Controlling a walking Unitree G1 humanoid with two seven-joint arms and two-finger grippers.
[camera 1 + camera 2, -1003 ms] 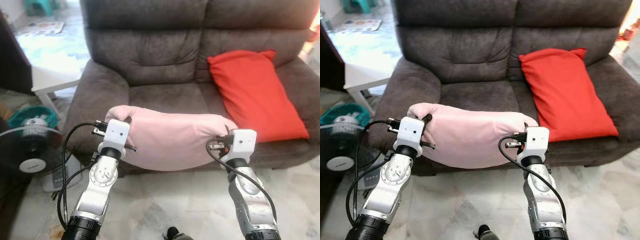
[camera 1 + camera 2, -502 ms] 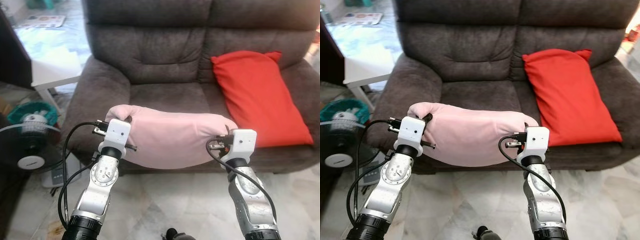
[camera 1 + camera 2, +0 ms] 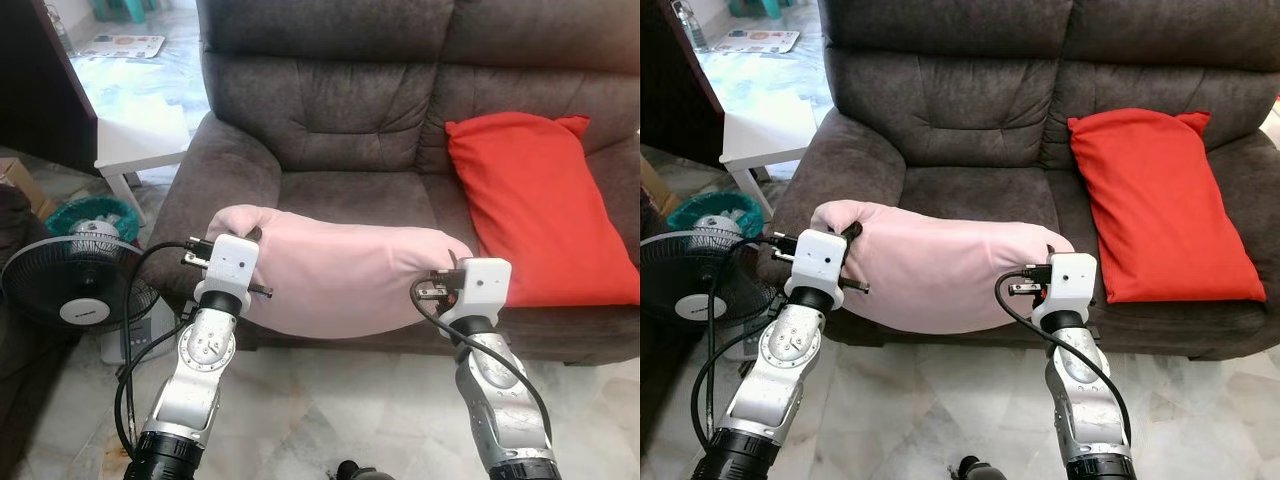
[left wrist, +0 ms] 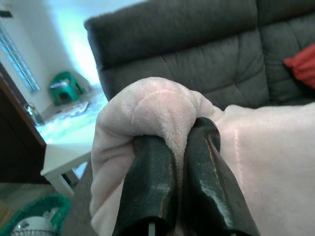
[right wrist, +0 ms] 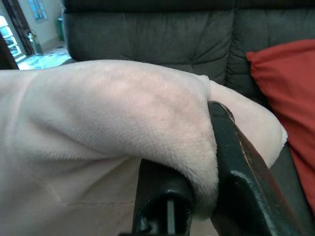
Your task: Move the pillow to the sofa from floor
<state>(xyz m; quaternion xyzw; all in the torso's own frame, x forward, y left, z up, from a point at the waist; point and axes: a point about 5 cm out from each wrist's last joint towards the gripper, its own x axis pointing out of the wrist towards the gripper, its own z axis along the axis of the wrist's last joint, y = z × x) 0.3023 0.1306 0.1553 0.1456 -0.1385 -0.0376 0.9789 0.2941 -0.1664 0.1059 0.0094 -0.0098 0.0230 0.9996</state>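
A pale pink pillow [image 3: 345,275] hangs in the air between my two arms, just in front of the dark grey sofa's [image 3: 340,110] left seat and level with the seat's front edge. My left gripper [image 4: 179,142] is shut on the pillow's [image 4: 147,108] left end, pinching a fold of fabric. At the pillow's [image 5: 113,113] right end my right gripper [image 5: 206,162] is shut on the cloth as well. The pillow sags slightly in the middle.
A red pillow [image 3: 540,210] leans on the sofa's right seat. A black floor fan [image 3: 75,290] and a teal basket [image 3: 95,215] stand at my left, beside a white side table [image 3: 140,140] and a dark cabinet [image 3: 40,90]. Marble floor [image 3: 340,400] lies below.
The camera view has swung left, so the sofa and red pillow shifted right in the picture. Both grippers keep their hold on the pink pillow in the same pose.
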